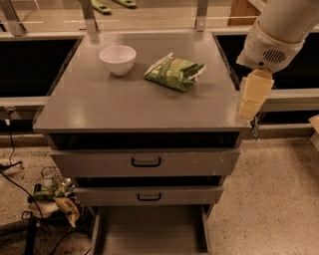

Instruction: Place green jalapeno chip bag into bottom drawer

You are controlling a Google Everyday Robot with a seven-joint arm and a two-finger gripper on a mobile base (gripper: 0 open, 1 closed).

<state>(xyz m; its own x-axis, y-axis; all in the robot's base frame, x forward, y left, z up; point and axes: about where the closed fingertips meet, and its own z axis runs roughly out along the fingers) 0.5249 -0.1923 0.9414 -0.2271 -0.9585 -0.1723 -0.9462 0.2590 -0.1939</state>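
The green jalapeno chip bag [174, 72] lies flat on the grey cabinet top [124, 107], just right of a white bowl [117, 59]. The bottom drawer [149, 231] is pulled open at the foot of the cabinet, and its flat grey floor is bare. My gripper [251, 97], cream-coloured under the white arm [274, 35], hangs at the right edge of the cabinet top. It is to the right of the bag and a little nearer the front, apart from the bag and holding nothing that I can see.
Two closed drawer fronts with black handles, the upper [146, 162] and the lower [149, 197], sit above the open drawer. Cables and crumpled wrappers [55, 196] lie on the floor at the left. Metal posts [88, 15] stand behind the cabinet. Speckled floor [269, 199] lies at the right.
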